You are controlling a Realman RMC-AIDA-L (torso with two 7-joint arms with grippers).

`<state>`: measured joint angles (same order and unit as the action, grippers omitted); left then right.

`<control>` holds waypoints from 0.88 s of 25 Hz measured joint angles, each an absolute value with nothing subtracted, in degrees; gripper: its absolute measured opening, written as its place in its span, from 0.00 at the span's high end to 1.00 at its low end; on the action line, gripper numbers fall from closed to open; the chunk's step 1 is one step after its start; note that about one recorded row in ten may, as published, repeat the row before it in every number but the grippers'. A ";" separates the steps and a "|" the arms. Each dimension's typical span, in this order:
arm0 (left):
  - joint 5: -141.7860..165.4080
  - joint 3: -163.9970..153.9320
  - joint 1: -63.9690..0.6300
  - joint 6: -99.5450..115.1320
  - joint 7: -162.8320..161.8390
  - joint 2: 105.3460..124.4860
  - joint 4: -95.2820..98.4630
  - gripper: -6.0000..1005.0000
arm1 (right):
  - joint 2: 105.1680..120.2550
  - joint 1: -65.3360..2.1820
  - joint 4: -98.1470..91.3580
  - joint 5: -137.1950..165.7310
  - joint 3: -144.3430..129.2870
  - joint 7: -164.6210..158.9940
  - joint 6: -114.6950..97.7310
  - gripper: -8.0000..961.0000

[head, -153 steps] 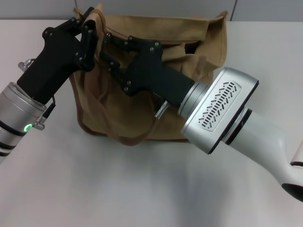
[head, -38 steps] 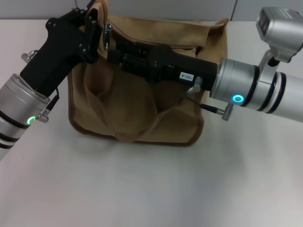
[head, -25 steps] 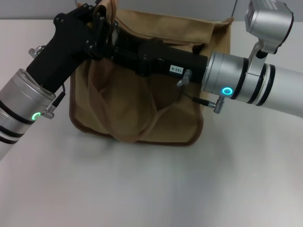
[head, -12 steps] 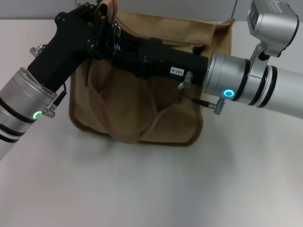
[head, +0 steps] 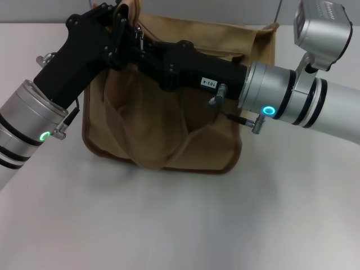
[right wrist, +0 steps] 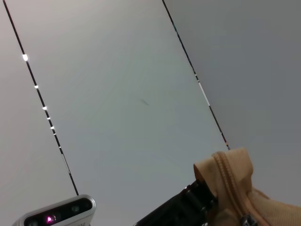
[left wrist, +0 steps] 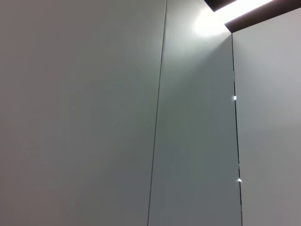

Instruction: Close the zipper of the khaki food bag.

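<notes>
The khaki food bag (head: 169,124) stands on the table in the head view, front pocket toward me. My left gripper (head: 121,22) is shut on the bag's top left corner and holds it up. My right gripper (head: 140,48) reaches in from the right along the bag's top, with its tips right against the left gripper. It is closing on the zipper's small silver pull tab (head: 138,36) at the left end of the zipper. The right wrist view shows that corner of the bag with the zipper tape (right wrist: 228,176). The rest of the zipper is hidden under the right gripper.
The bag's handle loop (head: 163,160) hangs down over the front. The grey table (head: 180,225) lies in front of the bag. The left wrist view shows only wall panels (left wrist: 94,117). A silver camera housing (right wrist: 56,214) shows at the edge of the right wrist view.
Since six seconds ago my right arm has turned and stretched flat along the bag's top. Over the last second the pull tab has stayed beside the left gripper. The left gripper holds still.
</notes>
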<state>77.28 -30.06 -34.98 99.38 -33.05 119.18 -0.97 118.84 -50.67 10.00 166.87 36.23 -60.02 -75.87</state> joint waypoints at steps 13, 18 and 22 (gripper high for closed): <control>77.02 -29.60 -33.89 98.88 -32.76 119.18 -0.96 0.97 | 118.64 -48.13 9.66 166.81 36.85 -58.66 -76.96 0.95; 76.87 -29.39 -32.82 98.19 -32.91 119.18 -0.60 0.97 | 118.27 -47.07 9.54 166.81 36.93 -58.32 -77.68 0.99; 76.81 -28.94 -32.36 98.08 -32.83 119.16 -0.53 0.97 | 118.08 -46.78 9.30 166.81 36.99 -58.30 -78.26 0.99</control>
